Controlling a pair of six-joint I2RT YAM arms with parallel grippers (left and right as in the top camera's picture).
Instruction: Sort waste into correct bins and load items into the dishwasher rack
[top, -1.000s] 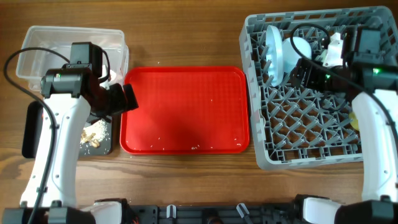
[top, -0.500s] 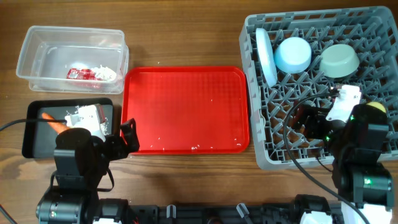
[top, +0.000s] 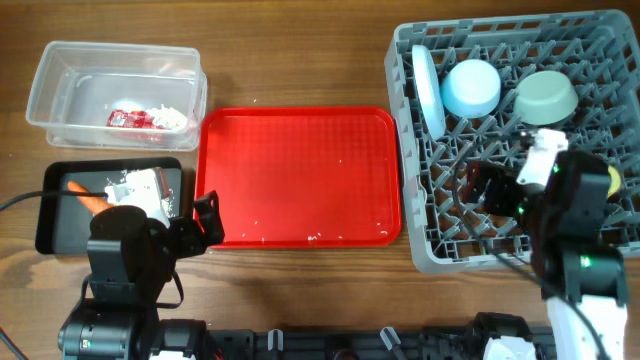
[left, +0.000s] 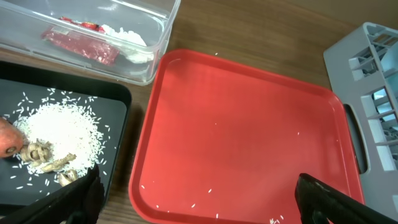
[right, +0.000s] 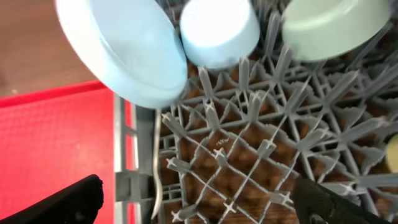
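Wooden tabletop (top: 300, 60) carries everything. From overhead, the light blue plate (top: 428, 90) stands on edge in the grey rack (top: 440, 240), its long axis running near-to-far. The left wrist view best makes out rice (left: 59, 130) as loose grains on the black tray (left: 115, 149). Both pincers gape wide and empty: the left pincer (left: 198, 183) over the black tray's right edge, the right pincer (right: 199, 185) over the rack.

the overhead camera looks straight down on the worktop, clear tub (top: 60, 85) at the far left corner, rack (top: 480, 252) along the right edge. the left wrist camera sits low near the left of the near edge, tilted toward the far edge, close over the black tray (left: 115, 143). the right wrist camera hangs close above the rack, also facing far. all three share the red tray (top: 300, 175).
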